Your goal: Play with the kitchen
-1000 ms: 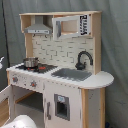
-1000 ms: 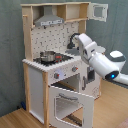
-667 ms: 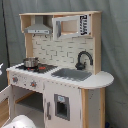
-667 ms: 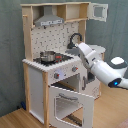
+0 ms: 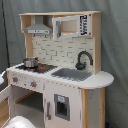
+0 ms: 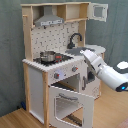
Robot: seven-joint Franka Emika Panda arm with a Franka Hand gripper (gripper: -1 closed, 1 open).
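The kitchen [image 5: 60, 85] is a white and light-wood toy with a hood [image 5: 37, 30], a black faucet [image 5: 84, 59], a grey sink [image 5: 72, 74] and a black stovetop [image 5: 35, 67]. Its oven door [image 6: 72, 102] hangs open, swung out toward the front. My white arm [image 6: 107, 72] reaches in from the second exterior view's right. My gripper [image 6: 84, 52] is in the air, short of the counter's front edge and in front of the sink. In the first exterior view the gripper is out of view.
A small metal pot [image 6: 47, 56] stands on the stovetop, with a red item [image 5: 42, 67] beside it. A microwave-style cabinet [image 5: 70, 26] sits at the top. The floor [image 6: 15, 117] is wooden, and a grey curtain [image 5: 117, 45] hangs behind.
My arm has dropped lower in the air in front of the kitchen and has drawn back toward the second exterior view's right. The oven door stays open.
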